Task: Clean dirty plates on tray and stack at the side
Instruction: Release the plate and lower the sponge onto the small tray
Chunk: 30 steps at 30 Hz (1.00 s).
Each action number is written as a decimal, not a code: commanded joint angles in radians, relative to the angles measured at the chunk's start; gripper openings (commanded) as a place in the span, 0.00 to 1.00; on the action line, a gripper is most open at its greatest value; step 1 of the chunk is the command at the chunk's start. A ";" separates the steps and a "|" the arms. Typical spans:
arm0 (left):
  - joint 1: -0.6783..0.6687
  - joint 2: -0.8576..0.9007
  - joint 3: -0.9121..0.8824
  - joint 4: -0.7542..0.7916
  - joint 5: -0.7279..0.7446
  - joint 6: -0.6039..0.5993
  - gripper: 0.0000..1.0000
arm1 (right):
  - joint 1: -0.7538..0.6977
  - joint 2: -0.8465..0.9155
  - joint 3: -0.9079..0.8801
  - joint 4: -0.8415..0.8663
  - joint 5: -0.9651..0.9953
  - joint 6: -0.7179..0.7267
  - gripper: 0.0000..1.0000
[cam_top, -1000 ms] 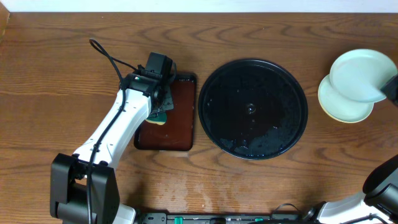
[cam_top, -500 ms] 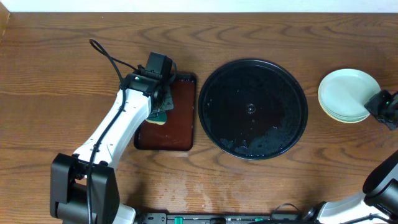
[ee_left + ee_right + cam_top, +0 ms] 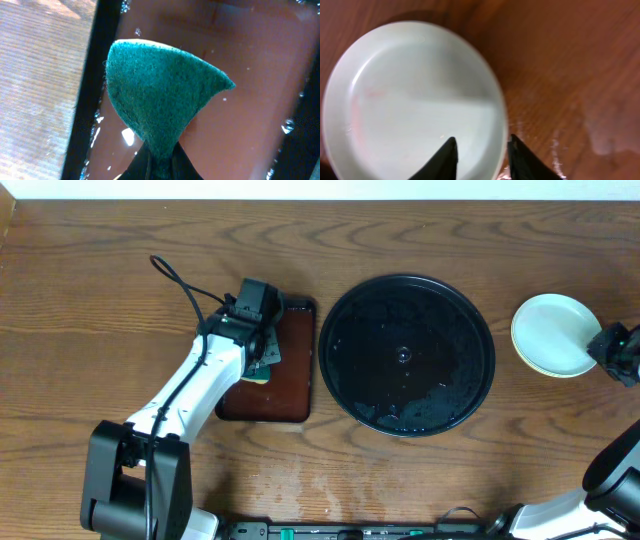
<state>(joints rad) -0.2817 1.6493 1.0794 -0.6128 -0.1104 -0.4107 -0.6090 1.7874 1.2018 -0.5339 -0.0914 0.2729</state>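
The plates (image 3: pixel 551 332) lie stacked on the wood at the far right, a mint-white one on top and a pale yellow rim showing below. In the right wrist view the top plate (image 3: pixel 410 100) fills the left side. My right gripper (image 3: pixel 481 139) is open, its fingers astride the plate's right rim without pinching it. The round black tray (image 3: pixel 405 310) sits mid-table, wet, with no plate on it. My left gripper (image 3: pixel 160 162) is shut on a green sponge (image 3: pixel 160 95), held over the brown rectangular tray (image 3: pixel 250 75).
The brown rectangular tray (image 3: pixel 285 370) lies left of the black tray, under the left arm (image 3: pixel 195 385). A black cable (image 3: pixel 180 280) loops behind the left wrist. The table's right edge is close beside the plate stack.
The right gripper has set the mint-white plate down onto the stack and its jaws have parted. The left wrist with the sponge has shifted slightly.
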 commanded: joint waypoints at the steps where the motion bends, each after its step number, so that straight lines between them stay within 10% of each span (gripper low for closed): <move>1: 0.003 -0.002 -0.046 0.038 -0.005 0.014 0.08 | 0.059 -0.018 -0.001 0.002 -0.076 -0.043 0.35; 9: 0.003 -0.002 -0.056 0.058 -0.005 0.014 0.17 | 0.250 -0.018 0.001 0.026 -0.079 -0.107 0.50; 16: 0.003 -0.002 -0.056 0.070 -0.005 0.014 0.65 | 0.425 -0.018 0.001 0.045 -0.077 -0.149 0.69; 17: 0.003 -0.002 -0.056 0.070 -0.005 0.014 0.67 | 0.438 -0.018 0.000 0.044 -0.076 -0.148 0.73; 18: 0.003 -0.002 -0.056 0.070 -0.005 0.014 0.70 | 0.448 -0.018 0.000 0.043 -0.074 -0.148 0.99; 30: 0.003 -0.002 -0.056 0.069 -0.005 0.013 0.78 | 0.465 -0.018 0.000 0.022 -0.074 -0.148 0.99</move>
<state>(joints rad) -0.2817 1.6493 1.0267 -0.5423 -0.1104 -0.3958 -0.1436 1.7874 1.2015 -0.5110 -0.1646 0.1368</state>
